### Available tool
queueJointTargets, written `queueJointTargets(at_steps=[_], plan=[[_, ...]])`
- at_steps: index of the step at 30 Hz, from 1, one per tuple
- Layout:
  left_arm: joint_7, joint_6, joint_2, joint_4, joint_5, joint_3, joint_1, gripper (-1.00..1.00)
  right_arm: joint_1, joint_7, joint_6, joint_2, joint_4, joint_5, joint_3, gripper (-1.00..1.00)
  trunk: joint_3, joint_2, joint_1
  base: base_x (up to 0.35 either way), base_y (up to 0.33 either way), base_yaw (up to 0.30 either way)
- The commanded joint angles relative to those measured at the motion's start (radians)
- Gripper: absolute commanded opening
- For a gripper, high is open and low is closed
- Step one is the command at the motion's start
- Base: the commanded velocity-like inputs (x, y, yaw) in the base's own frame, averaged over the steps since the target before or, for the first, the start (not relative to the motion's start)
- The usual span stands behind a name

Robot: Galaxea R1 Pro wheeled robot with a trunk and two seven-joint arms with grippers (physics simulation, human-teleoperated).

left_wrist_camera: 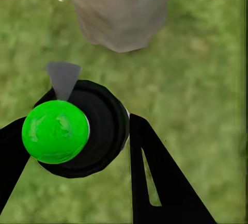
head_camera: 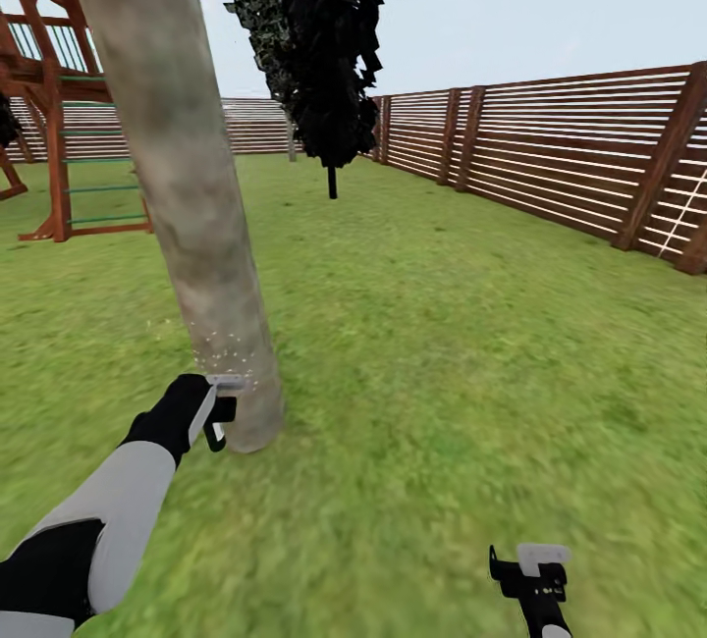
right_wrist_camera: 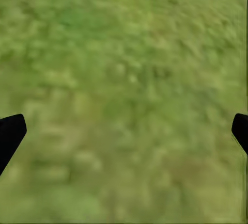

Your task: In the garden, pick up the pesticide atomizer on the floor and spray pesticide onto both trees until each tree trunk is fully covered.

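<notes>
Your left gripper (left_wrist_camera: 77,146), jaws clamped on the pesticide atomizer (left_wrist_camera: 77,128), is spraying this tree trunk's (head_camera: 187,186) base; the upper bark looks unsprayed. Right gripper (head_camera: 530,574) jaws apart.

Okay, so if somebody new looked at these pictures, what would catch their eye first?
Probably the thick pale tree trunk rising at the left of the head view, with white spray specks near its base. Right beside it, the left hand holds the sprayer, whose bright green knob stands out in the left wrist view. The slatted wooden fence runs along the right.
</notes>
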Motion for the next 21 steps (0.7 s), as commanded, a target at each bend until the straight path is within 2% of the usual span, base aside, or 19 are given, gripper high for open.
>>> queueJointTargets(at_steps=[1,11,21], plan=[[-0.002,0.004,-0.001,-0.001,-0.006,0.005,0.000,-1.00,-0.001,-0.006,-0.001,0.000,0.001,0.011,-0.003,1.00,-0.001,0.000,0.000,0.083,-0.270,0.001],[-0.002,0.004,0.002,-0.001,-0.006,0.006,-0.001,-1.00,-0.001,-0.006,-0.001,0.000,0.001,0.011,-0.003,1.00,-0.001,0.000,0.000,0.077,-0.273,0.009],[-0.001,0.004,0.007,-0.002,-0.006,0.008,-0.002,-1.00,-0.001,-0.006,-0.001,0.000,0.001,0.011,-0.003,1.00,-0.001,0.000,0.000,0.105,-0.269,0.254]])
